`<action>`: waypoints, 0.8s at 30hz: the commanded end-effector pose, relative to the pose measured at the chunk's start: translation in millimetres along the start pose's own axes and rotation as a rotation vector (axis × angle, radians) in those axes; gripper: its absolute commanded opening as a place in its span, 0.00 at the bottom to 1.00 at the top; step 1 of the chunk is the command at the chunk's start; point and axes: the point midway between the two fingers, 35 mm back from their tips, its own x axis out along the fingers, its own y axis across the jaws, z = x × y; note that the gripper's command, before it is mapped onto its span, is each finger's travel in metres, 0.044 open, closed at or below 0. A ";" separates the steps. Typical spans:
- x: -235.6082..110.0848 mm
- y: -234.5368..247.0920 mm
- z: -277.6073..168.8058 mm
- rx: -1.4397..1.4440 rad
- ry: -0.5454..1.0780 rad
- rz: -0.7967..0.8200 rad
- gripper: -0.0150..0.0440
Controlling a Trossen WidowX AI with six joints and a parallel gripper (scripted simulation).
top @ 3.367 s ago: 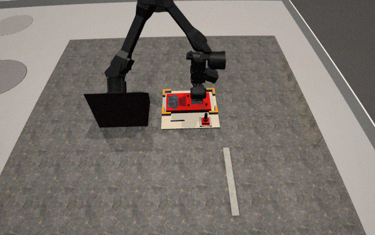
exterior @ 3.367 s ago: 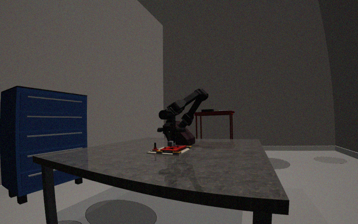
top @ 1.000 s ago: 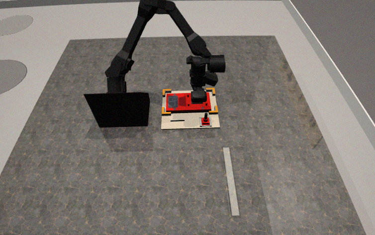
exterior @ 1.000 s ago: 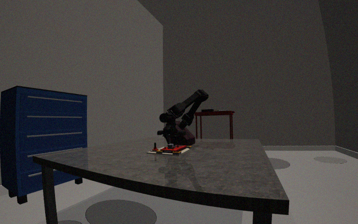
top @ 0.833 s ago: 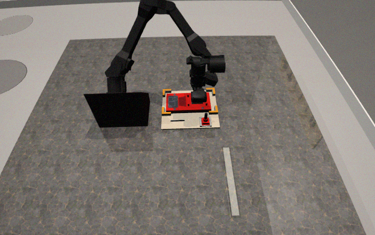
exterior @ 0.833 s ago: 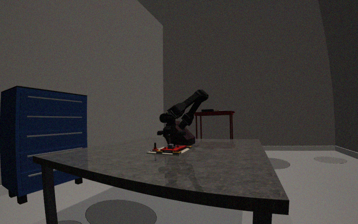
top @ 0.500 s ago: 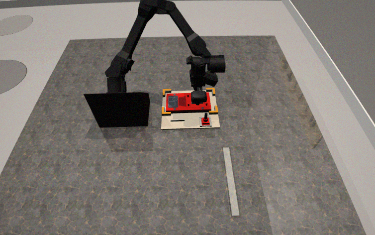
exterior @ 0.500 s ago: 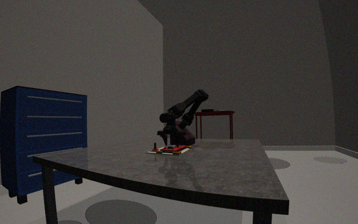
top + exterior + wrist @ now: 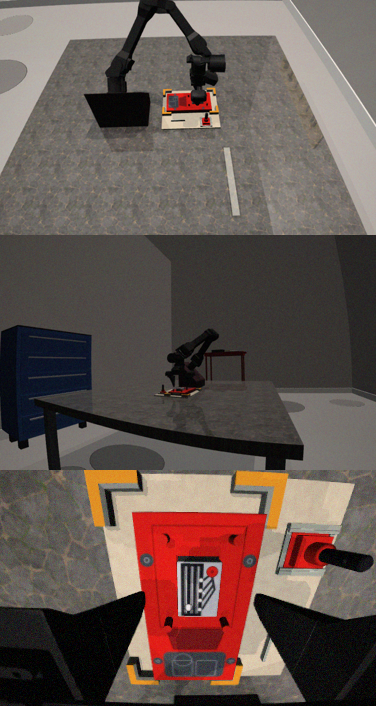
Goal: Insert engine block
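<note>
The grey engine block (image 9: 198,586) (image 9: 180,390), with dark slots and a red dot on top, sits in the opening of the red car body (image 9: 150,615) (image 9: 181,106). My gripper (image 9: 200,598) (image 9: 197,103) (image 9: 173,378) is open wide and empty. It hangs straight above the block, with one finger on each side of the car body and clear of the block. In the top view the gripper hides the block.
The car body lies on a beige board (image 9: 180,124) (image 9: 125,570) between orange corner brackets (image 9: 102,495). A red socket with a black peg (image 9: 206,119) (image 9: 320,556) stands on the board beside it. A black panel (image 9: 119,109) stands to the left and a pale strip (image 9: 231,181) lies in front.
</note>
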 end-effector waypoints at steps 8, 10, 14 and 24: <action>-8.5 0.8 2.9 -0.006 -0.010 0.003 0.82; -8.5 0.8 2.9 -0.006 -0.010 0.003 0.73; -8.5 0.8 2.9 -0.006 -0.010 0.003 0.56; -8.5 0.8 2.9 -0.006 -0.010 0.003 0.25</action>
